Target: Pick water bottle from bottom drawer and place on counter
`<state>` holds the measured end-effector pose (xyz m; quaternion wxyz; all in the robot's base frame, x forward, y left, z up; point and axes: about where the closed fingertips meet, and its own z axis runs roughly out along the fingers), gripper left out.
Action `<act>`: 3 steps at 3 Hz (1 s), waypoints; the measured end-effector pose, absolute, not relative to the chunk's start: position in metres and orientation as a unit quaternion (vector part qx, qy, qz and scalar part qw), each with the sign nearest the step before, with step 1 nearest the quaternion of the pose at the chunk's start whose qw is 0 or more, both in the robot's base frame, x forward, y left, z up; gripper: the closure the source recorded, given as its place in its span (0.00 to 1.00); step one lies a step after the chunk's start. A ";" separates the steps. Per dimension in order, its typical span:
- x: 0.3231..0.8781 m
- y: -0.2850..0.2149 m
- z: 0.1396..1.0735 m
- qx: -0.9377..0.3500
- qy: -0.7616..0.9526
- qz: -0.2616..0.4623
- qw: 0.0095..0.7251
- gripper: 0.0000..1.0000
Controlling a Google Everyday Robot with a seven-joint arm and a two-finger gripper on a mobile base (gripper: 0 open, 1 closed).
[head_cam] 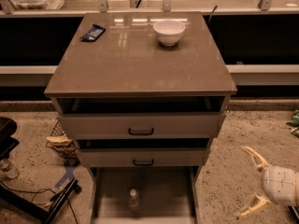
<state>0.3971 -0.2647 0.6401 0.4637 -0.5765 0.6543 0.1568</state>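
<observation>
The water bottle (134, 199), clear with a white cap, stands upright on the floor of the bottom drawer (163, 190), which is pulled out below the two shallower drawers. The counter (135, 59) is the glossy grey-brown top of the cabinet. My gripper (246, 181) is low at the right, beside the cabinet and over the speckled floor. Its two pale fingers are spread wide, pointing left, with nothing between them. It is well to the right of the bottle and outside the drawer.
A white bowl (168, 31) and a dark blue packet (92, 32) lie on the counter's far part. A wire basket (60, 141) and a black stand (42, 204) sit on the floor at the left. A shelf runs behind the cabinet.
</observation>
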 end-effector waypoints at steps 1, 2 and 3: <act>0.398 -0.264 0.641 -0.574 0.657 0.159 0.463 0.00; 0.401 -0.250 0.628 -0.572 0.664 0.172 0.450 0.00; 0.403 -0.218 0.586 -0.572 0.649 0.212 0.455 0.00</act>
